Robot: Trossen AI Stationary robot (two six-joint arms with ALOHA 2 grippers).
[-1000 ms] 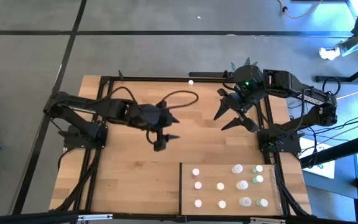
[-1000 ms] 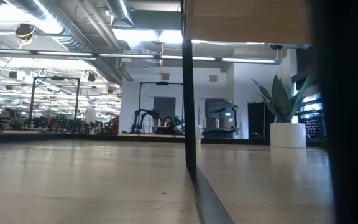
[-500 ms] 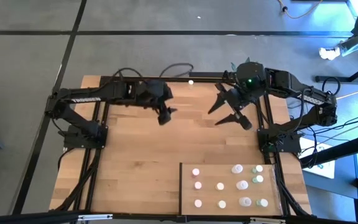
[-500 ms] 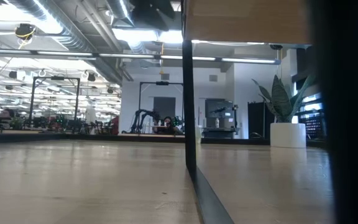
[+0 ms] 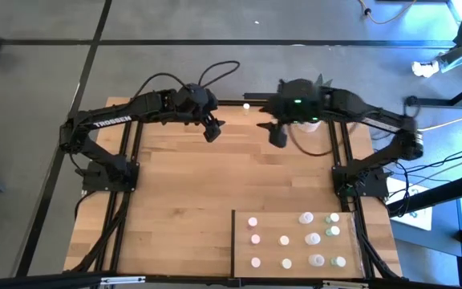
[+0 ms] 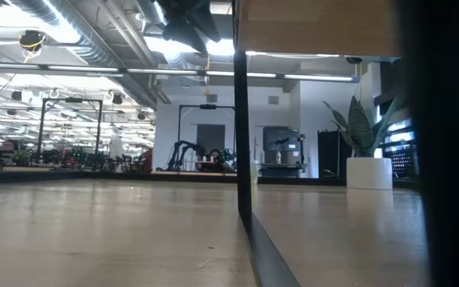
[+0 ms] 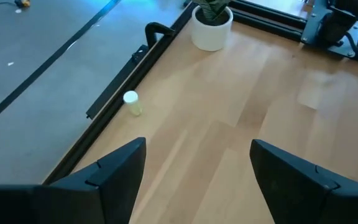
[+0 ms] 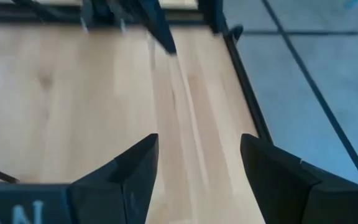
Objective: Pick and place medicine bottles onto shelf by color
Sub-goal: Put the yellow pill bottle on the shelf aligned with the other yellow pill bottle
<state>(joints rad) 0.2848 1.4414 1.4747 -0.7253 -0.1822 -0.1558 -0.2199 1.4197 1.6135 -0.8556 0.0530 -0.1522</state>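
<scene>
The shelf (image 5: 297,241) was seen lying at the near right corner of the counter (image 5: 175,209), its thin dark edge marking it off from the planks. About a dozen bottles (image 5: 284,240) were spread upright over it: pinkish ones (image 5: 253,221) toward its left side, whitish ones in the middle, and greenish ones (image 5: 334,231) toward its right. None of them was touched by either arm. In the low view the shelf's dark edge (image 6: 244,159) was seen as a vertical line, with its pale panel above.

Farther back, both arms were held over the far part of the counter, well apart from the shelf. The left tool (image 5: 212,130) was found left of centre near the far edge, its fingers (image 7: 114,168) spread wide with nothing between them. The right tool (image 5: 277,132) was placed right of centre, roughly level with the left one, and its fingers (image 8: 126,171) were likewise wide and empty; only bare planks were seen between them.

At the far edge, between the two tools, one stray bottle (image 5: 246,105) with a pale yellow tint was seen standing alone beside the black frame (image 7: 118,87). Beyond it, at the far right corner, a white pot (image 7: 211,31) with a green plant was seen.
</scene>
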